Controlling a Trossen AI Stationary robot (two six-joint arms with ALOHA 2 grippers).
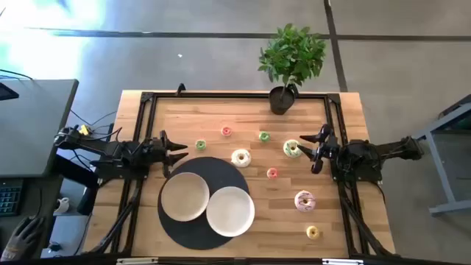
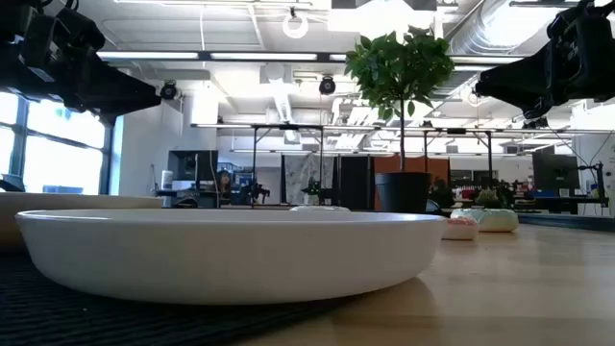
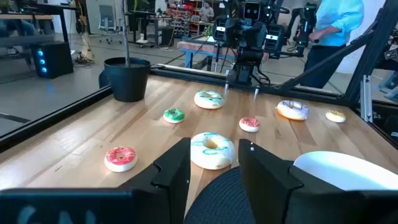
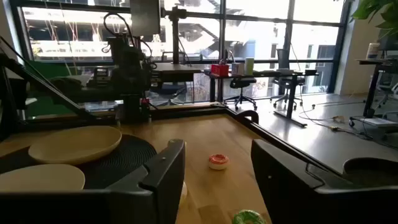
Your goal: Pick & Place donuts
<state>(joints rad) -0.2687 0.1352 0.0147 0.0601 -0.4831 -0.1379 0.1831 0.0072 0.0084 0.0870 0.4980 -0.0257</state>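
Note:
Several toy donuts lie flat on the wooden table. In the high view I see a cream one (image 1: 241, 157), a green-white one (image 1: 291, 148), a pink sprinkled one (image 1: 304, 200), a yellow one (image 1: 312, 232), small green ones (image 1: 200, 145) (image 1: 264, 136) and small pink ones (image 1: 226, 132) (image 1: 272, 173). My left gripper (image 1: 176, 151) hovers open at the table's left side. In its wrist view the cream donut (image 3: 211, 149) lies ahead between its fingers (image 3: 214, 171). My right gripper (image 1: 313, 151) is open beside the green-white donut. Its wrist view (image 4: 217, 177) shows a small pink donut (image 4: 218, 162).
Two white plates (image 1: 185, 196) (image 1: 230, 211) sit on a round black mat (image 1: 202, 165) near the table's near edge. A potted plant (image 1: 283, 96) stands at the far edge. A black frame rail (image 1: 235, 94) borders the table. A person (image 3: 333, 25) stands beyond the right side.

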